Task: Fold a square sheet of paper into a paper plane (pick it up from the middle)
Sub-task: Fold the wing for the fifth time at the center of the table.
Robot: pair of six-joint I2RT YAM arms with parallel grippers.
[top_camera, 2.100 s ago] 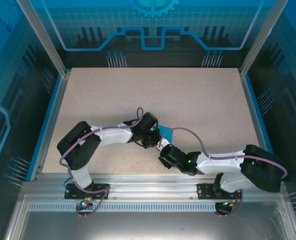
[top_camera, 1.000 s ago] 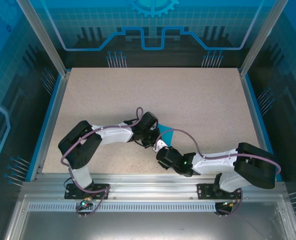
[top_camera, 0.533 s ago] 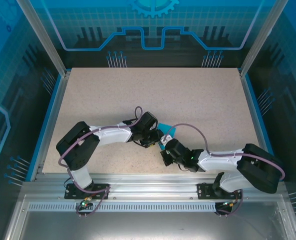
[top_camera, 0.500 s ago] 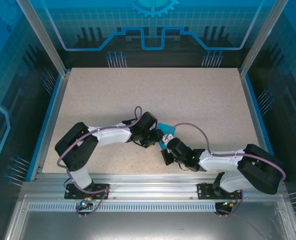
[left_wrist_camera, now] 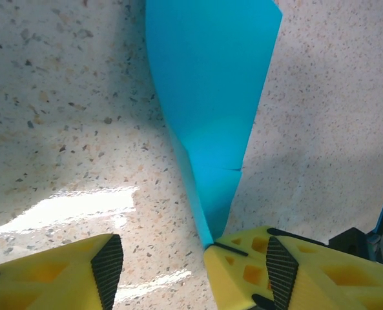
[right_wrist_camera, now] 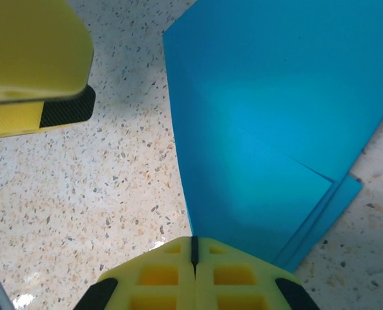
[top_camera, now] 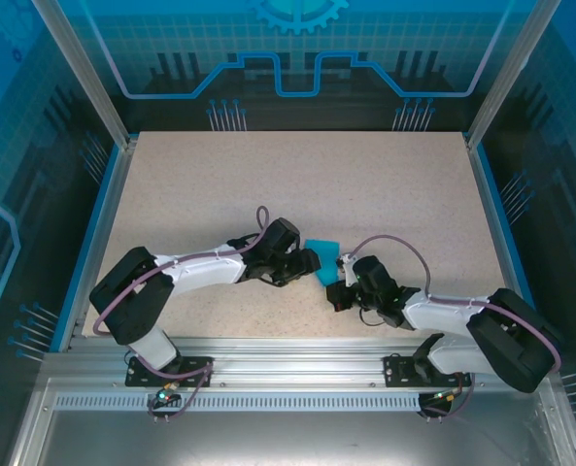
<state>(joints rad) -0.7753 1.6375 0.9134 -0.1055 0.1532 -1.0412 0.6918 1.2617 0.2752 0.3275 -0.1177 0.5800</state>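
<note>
Close to the speckled beige table's (top_camera: 268, 184) near edge, mid-width, our right pincer (right_wrist_camera: 193, 248) pinches the narrow end of the partly folded teal-blue paper sheet (right_wrist_camera: 262, 129). Our left pincer (left_wrist_camera: 194, 258) stands spread beside it. We judge the folding half done; next, a careful regrasp for another crease.

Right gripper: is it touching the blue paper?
Touching. The right wrist view shows the right gripper shut, with the blue paper's corner pinched between its fingertips.

One folded paper sheet (top_camera: 321, 252), two end effectors (left_wrist_camera: 192, 261) (right_wrist_camera: 192, 255)
</note>
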